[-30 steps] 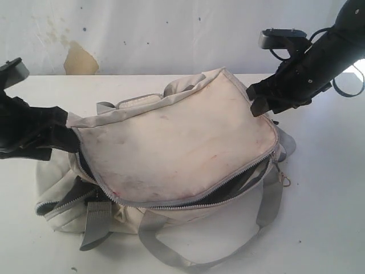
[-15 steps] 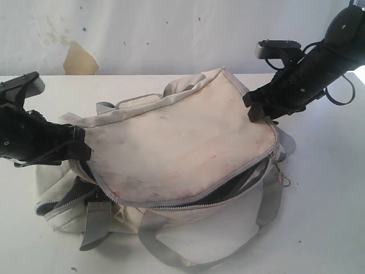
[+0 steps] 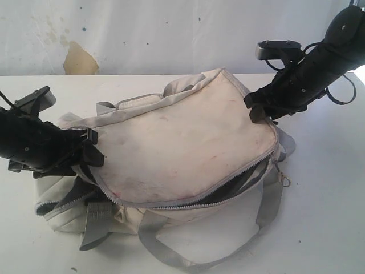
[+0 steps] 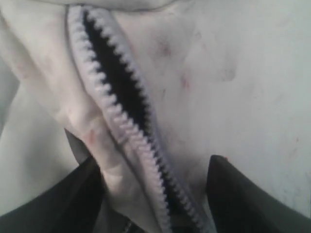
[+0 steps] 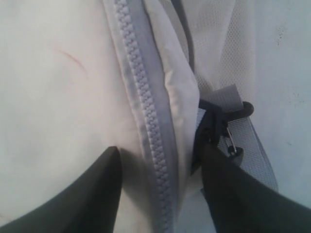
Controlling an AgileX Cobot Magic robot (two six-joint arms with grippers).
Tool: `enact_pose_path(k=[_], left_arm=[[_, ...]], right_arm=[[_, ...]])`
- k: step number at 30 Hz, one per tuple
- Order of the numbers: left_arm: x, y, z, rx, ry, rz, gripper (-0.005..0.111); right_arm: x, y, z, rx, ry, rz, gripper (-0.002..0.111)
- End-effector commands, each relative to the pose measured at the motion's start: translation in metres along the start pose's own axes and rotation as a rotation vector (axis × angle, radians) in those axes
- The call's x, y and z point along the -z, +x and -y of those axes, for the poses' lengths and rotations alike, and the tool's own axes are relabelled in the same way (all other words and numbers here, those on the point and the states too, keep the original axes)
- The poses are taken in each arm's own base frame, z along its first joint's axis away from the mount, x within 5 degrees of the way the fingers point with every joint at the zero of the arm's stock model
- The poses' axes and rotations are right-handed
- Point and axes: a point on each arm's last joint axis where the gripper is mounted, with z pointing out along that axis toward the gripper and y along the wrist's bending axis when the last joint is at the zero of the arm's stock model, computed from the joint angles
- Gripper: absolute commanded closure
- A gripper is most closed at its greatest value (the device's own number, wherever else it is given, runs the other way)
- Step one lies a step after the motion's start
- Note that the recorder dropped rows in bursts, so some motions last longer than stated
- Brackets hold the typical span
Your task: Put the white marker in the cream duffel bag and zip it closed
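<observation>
The cream duffel bag point(image 3: 182, 142) lies on its side on the white table point(image 3: 325, 217). Its long grey zipper point(image 3: 228, 191) gapes along the front, showing dark lining. My left gripper point(image 3: 94, 149) is open at the bag's left end. In the left wrist view the left gripper point(image 4: 155, 162) straddles the parted zipper teeth point(image 4: 121, 111) and a fabric fold. My right gripper point(image 3: 255, 109) is open at the bag's upper right end. There the right gripper point(image 5: 160, 148) straddles a joined stretch of zipper point(image 5: 141, 97). The white marker is not in view.
Grey webbing handles point(image 3: 171, 251) loop out toward the table's front edge. A black strap clip with a metal snap point(image 5: 218, 126) sits beside my right gripper's outer finger. A small ring pull point(image 3: 286, 182) hangs at the bag's right end. A stained wall point(image 3: 80, 57) rises behind.
My left gripper has moved right, onto the bag's left end, and now straddles the zipper. The right gripper shifted only slightly and stays at the bag's right end.
</observation>
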Motion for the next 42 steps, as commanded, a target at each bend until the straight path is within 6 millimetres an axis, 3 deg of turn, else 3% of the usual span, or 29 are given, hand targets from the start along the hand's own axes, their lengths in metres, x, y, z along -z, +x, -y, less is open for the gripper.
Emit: enact_pose_path(k=[1,9,12,15,16,19,25,28,32,34,38,42], left_arm=[[-0.009,-0.006,0.001,0.004,0.012,-0.009,0.046],[-0.021,-0.012,0.004,-0.019,0.066,-0.109,0.096],[-0.017,-0.019,0.011,-0.091,0.1,-0.136,0.107],[-0.012,-0.03,0.014,-0.138,0.092,-0.12,0.107],[-0.01,-0.033,0.013,-0.14,0.092,-0.112,0.107],[0.002,-0.05,0.004,-0.123,0.085,-0.063,0.107],[0.032,-0.088,-0.026,-0.049,0.083,0.04,0.107],[0.035,-0.101,-0.031,-0.032,0.118,0.047,0.107],[0.021,-0.124,-0.039,-0.09,0.116,0.082,0.107],[0.017,-0.126,-0.039,-0.104,0.14,0.054,0.1],[0.028,-0.125,-0.032,-0.148,0.15,0.052,0.048],[0.045,-0.122,-0.024,-0.22,0.132,0.057,0.037]], right_arm=[[0.001,-0.001,0.004,0.014,0.013,0.003,0.061],[-0.013,0.005,0.007,0.007,-0.001,-0.051,0.061],[-0.014,0.006,0.009,0.022,0.01,-0.063,0.075],[-0.014,0.008,0.009,0.037,0.014,-0.086,0.103],[-0.014,0.009,0.009,0.037,0.012,-0.09,0.108],[-0.014,0.009,0.009,0.01,0.01,-0.096,0.108],[0.002,0.008,0.007,-0.317,0.043,-0.085,0.108],[0.012,0.009,0.004,-0.384,0.037,-0.096,0.108],[0.026,0.023,0.002,-0.388,0.097,-0.098,0.108],[0.025,0.026,0.005,-0.394,0.107,-0.071,0.108],[0.023,0.024,0.007,-0.393,0.113,-0.054,0.108],[0.021,0.025,0.007,-0.395,0.112,-0.062,0.108]])
